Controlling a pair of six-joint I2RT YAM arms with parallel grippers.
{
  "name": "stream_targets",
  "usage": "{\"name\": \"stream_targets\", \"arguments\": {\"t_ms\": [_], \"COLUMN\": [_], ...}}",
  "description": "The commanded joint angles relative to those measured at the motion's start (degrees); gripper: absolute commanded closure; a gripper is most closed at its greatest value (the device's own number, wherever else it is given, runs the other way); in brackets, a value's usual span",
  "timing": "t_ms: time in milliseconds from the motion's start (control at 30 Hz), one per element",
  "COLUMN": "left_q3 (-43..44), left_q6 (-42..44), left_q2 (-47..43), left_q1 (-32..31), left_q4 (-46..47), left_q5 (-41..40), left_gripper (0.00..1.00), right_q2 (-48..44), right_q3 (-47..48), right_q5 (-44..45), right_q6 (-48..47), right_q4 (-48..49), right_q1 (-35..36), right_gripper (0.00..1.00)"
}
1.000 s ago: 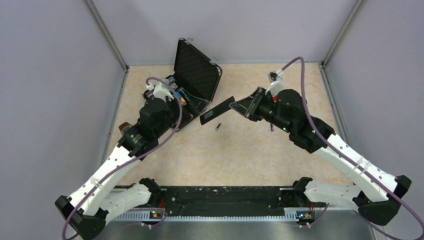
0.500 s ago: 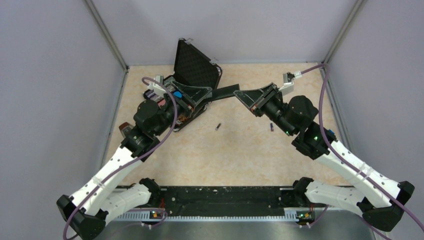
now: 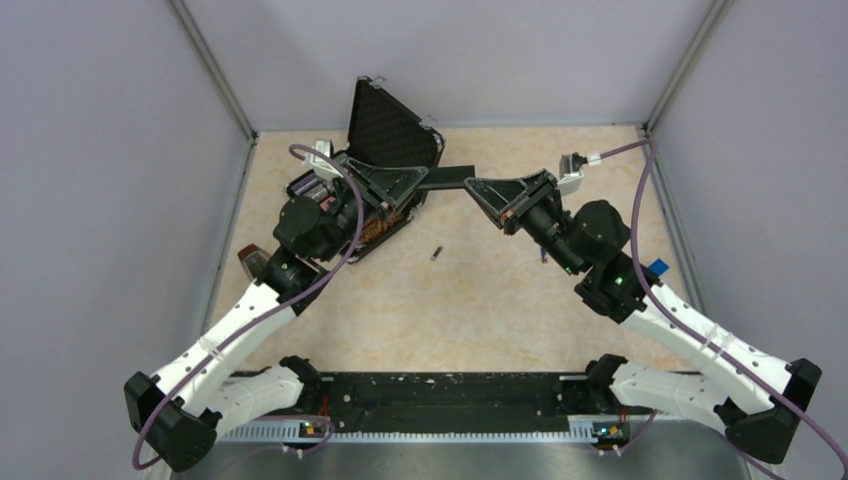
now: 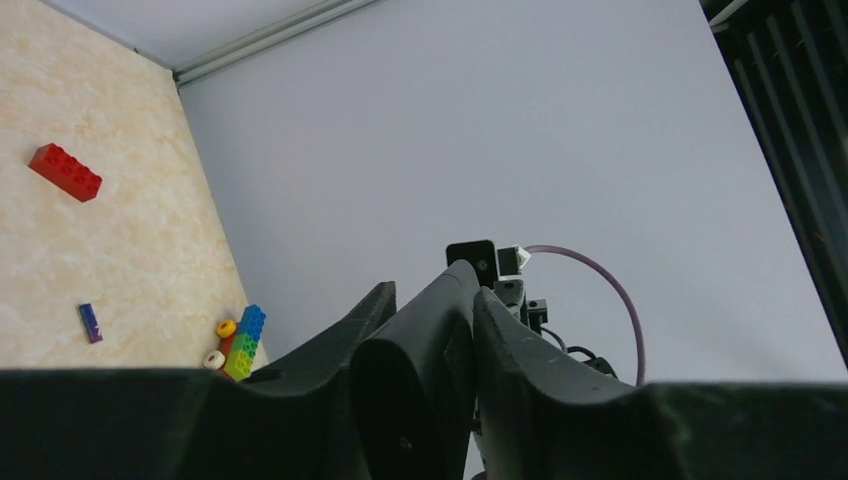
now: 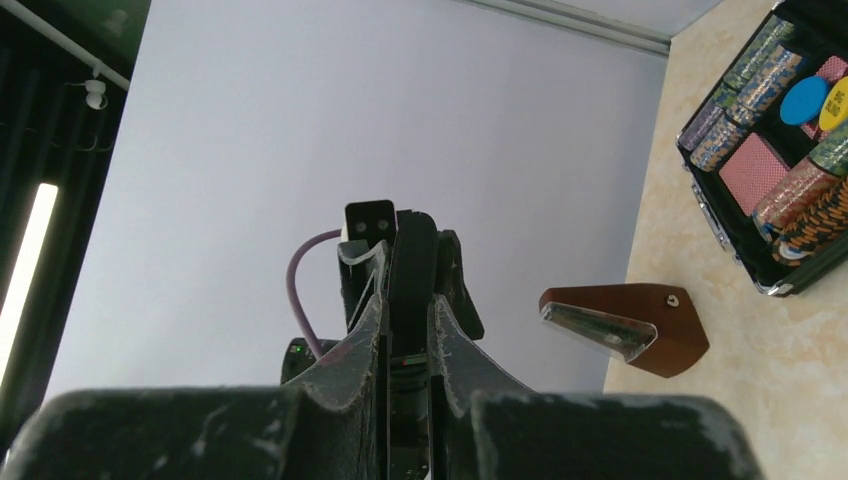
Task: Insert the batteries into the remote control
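The remote control (image 3: 447,178) hangs level above the table, a slim black bar spanning the gap between my two grippers. My left gripper (image 3: 420,183) is shut on its left end, and the bar fills the space between the fingers (image 4: 520,340) in the left wrist view. My right gripper (image 3: 478,188) is shut on its right end; the black bar (image 5: 412,270) stands edge-on between those fingers. One battery (image 3: 436,254) lies on the table mid-floor. A second battery (image 3: 543,254) lies beside the right arm, and it shows as a small purple stick (image 4: 90,322) in the left wrist view.
An open black foam-lined case (image 3: 392,135) with poker chips (image 5: 790,150) sits at the back left, under the left gripper. A brown wedge (image 5: 630,325) lies near the left wall. A red brick (image 4: 65,171) and stacked coloured bricks (image 4: 243,340) lie on the right side.
The right arm carried the remote up. The left gripper swung round from the case and closed on the remote's free end.
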Motion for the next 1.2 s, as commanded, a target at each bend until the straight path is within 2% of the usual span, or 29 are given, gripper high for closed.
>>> {"name": "stream_targets", "arguments": {"t_ms": [0,100,233,333,400,467,567,700,867,1067,1167], "left_q3": [-0.59,-0.71,-0.68,-0.50,-0.29,0.79,5.06,10.57,11.52,11.89,12.09], "left_q6": [2.08,2.44,3.66,5.07,5.93,5.40,3.23,0.01,-3.14,-4.45,-4.98], "left_q2": [-0.79,-0.66,-0.72,-1.19,-1.79,-1.97,0.91,5.97,7.69,7.84,8.05], "left_q1": [-0.16,-0.15,-0.15,-0.05,-0.09,-0.06,0.07,0.41,1.72,5.57,7.28], "left_q4": [5.59,5.61,4.21,1.41,-0.86,-4.63,-9.97,-11.76,-9.75,-9.43,-8.39], "left_q5": [-0.46,-0.94,-1.35,-2.01,-2.27,-1.86,4.28,14.44,21.18,27.96,31.21], "left_gripper": [0.65,0.75,1.00,1.00,1.00,1.00,1.00,1.00,1.00,1.00,1.00], "right_q2": [-0.58,-0.89,-2.11,-3.37,-3.66,-3.41,-1.17,2.26,3.90,3.40,3.01], "right_q3": [-1.27,-2.10,-2.64,-2.08,-0.57,1.44,5.92,10.88,11.47,6.89,4.95], "right_q5": [-1.93,-2.93,-3.42,-3.97,-4.61,-6.47,-10.26,-15.90,-19.41,-23.33,-22.81], "right_q6": [1.40,1.96,1.77,-1.12,-4.43,-9.34,-16.75,-21.85,-20.84,-15.98,-14.45], "right_q4": [1.22,-0.11,-3.83,-6.71,-10.69,-13.31,-18.62,-20.56,-19.11,-12.05,-10.06], "right_q1": [0.02,-0.01,-0.02,-0.07,-0.16,-0.32,-1.09,-3.00,-5.13,-6.54,-6.63], "right_gripper": [1.00,1.00,0.99,0.57,0.36,0.21,0.11,0.09,0.12,0.29,0.32]}}
